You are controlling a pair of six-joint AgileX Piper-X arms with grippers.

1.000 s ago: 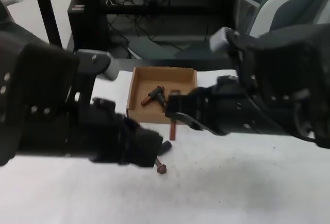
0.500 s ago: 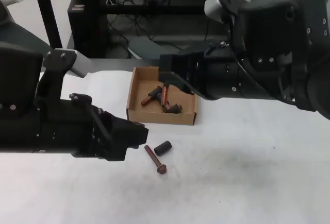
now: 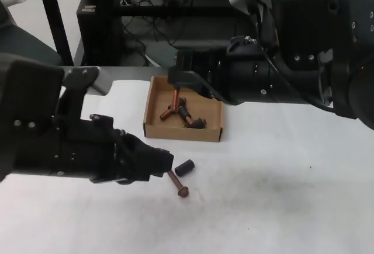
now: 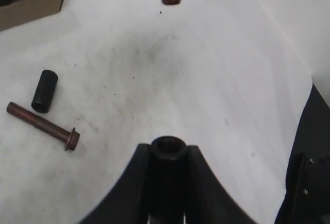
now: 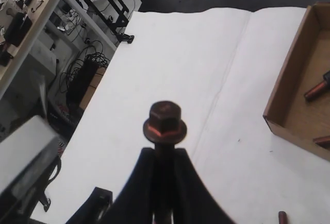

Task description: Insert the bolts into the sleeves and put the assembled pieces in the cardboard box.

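The left pincer [image 4: 168,156] was closed on a black sleeve [image 4: 168,147], which stood between the two fingers with its open bore facing outward. In the high view this pincer [image 3: 164,163] sat low over the middle of the white surface [image 3: 280,195], on the near side of the cardboard box [image 3: 153,127].

The right pincer [image 5: 164,157] gripped a copper bolt [image 5: 165,123] by its shank, with the flanged hex head clear of the fingertips. From the high view, that pincer [image 3: 178,82] hung above the box's far wall and the bolt [image 3: 175,97] pointed down toward the inside of the box.

The box rested toward the far edge of the surface, about midway along it. Two assembled pieces [image 3: 173,109] lay inside, one nearer the far-left corner of the box and another [image 3: 196,122] by its near wall. The right wrist view caught the box's wall [image 5: 289,74] and one of those pieces [image 5: 317,90] on the box floor.

A loose sleeve [image 3: 185,167] and a loose bolt [image 3: 177,183] lay on the surface just on the near side of the box, close beside the left pincer. In the left wrist view, the loose sleeve [image 4: 44,90] lay just beside the threaded end of the loose bolt [image 4: 44,126]; whether they touched could not be told.
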